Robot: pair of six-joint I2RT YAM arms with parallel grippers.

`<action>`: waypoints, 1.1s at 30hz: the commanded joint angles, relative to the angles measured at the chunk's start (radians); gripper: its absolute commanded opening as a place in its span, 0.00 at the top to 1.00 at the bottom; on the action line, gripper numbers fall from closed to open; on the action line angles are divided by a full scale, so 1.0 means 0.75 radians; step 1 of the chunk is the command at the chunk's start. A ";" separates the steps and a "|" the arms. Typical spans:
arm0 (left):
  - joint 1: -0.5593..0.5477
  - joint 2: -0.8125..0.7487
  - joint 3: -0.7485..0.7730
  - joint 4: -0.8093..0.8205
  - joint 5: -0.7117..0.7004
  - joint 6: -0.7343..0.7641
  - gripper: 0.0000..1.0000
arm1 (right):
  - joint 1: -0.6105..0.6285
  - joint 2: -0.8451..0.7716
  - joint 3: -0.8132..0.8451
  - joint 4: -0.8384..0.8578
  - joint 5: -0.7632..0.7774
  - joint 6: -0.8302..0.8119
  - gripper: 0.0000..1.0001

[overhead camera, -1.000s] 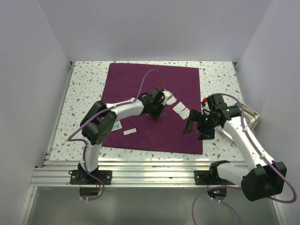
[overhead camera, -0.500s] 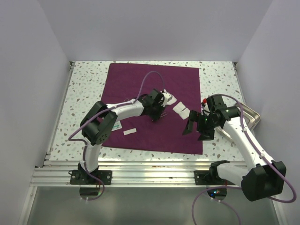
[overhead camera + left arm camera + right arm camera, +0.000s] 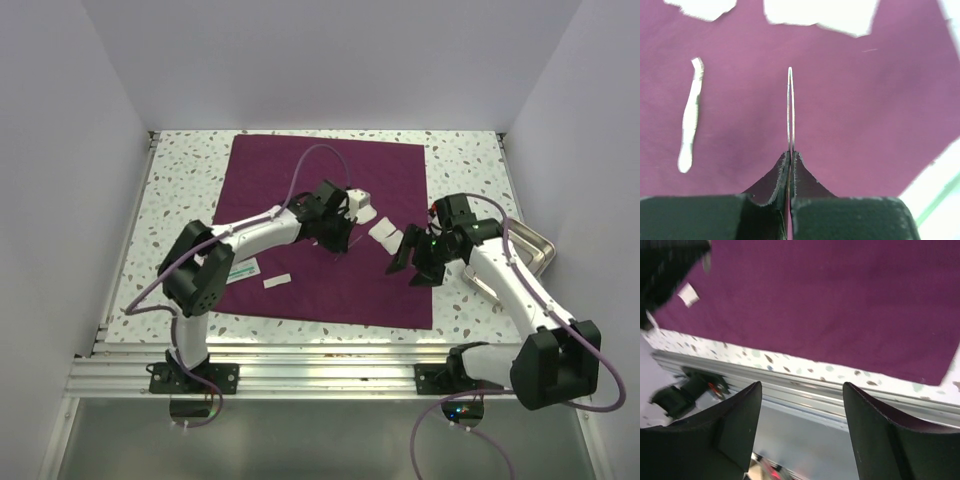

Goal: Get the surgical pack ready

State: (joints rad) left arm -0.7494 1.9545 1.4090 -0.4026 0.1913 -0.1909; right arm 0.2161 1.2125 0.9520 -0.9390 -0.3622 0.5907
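One maroon surgical pack (image 3: 300,180) lies flat across the centre of the speckled worktop (image 3: 180,180). On its lower left sits one small white strip (image 3: 277,281). At mid-frame the left gripper (image 3: 790,156) is clamped on one thin steel instrument (image 3: 790,105). Three gauze pieces (image 3: 820,12) line the top edge of the left wrist view. Right of centre, the right gripper (image 3: 801,390) hangs with its fingers apart by the pack's right edge. One steel tray (image 3: 543,250) sits far right.
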 commanded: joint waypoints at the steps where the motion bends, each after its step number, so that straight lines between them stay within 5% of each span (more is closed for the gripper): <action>1: -0.007 -0.166 0.044 -0.013 0.229 -0.154 1.00 | 0.031 0.046 0.064 0.233 -0.037 0.261 0.31; 7: -0.007 -0.258 -0.079 0.130 0.412 -0.330 1.00 | 0.164 0.130 0.150 0.370 0.112 0.435 0.33; 13: -0.009 -0.297 -0.146 0.169 0.440 -0.361 1.00 | 0.201 0.159 0.130 0.446 0.180 0.519 0.50; 30: -0.009 -0.362 -0.181 0.199 0.498 -0.349 1.00 | 0.233 0.224 0.095 0.473 0.248 0.560 0.51; 33: -0.009 -0.358 -0.183 0.216 0.516 -0.349 1.00 | 0.242 0.255 0.095 0.493 0.229 0.572 0.58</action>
State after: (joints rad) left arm -0.7532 1.7264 1.2522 -0.2924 0.5423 -0.4603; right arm 0.3870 1.3785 1.0256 -0.6098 -0.2077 0.9958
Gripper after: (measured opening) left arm 0.012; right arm 0.467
